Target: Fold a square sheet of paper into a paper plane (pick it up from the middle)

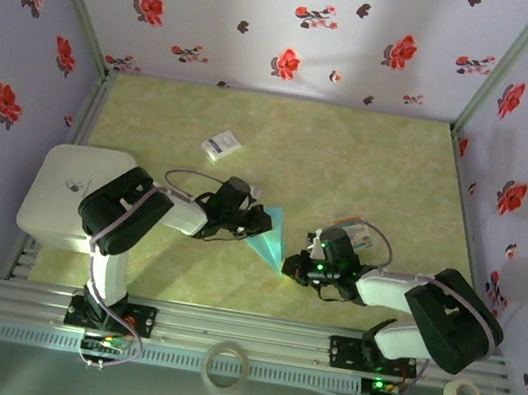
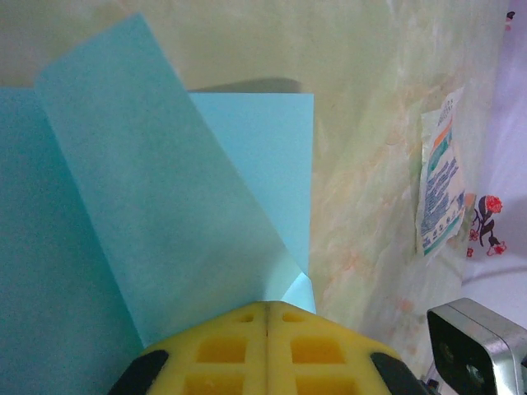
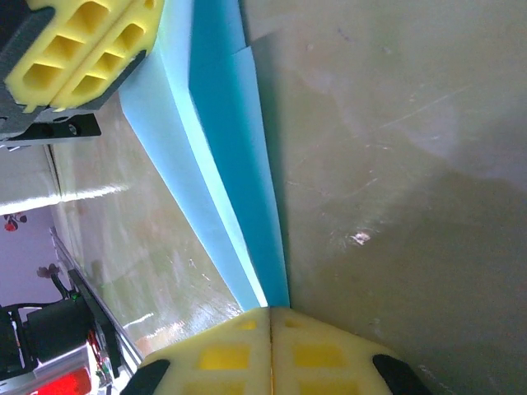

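Paper plane (image 1: pixel 270 239), a folded teal dart, is at the middle of the surface (image 1: pixel 371 165) between my two arms, with one flap standing up in the left wrist view. My left pincer (image 1: pixel 260 223) is clamped flat on its wide end, and my right pincer (image 1: pixel 294 262) is pinched tight on its narrow tip. A small printed card (image 1: pixel 361 236) lies just beyond the right arm.
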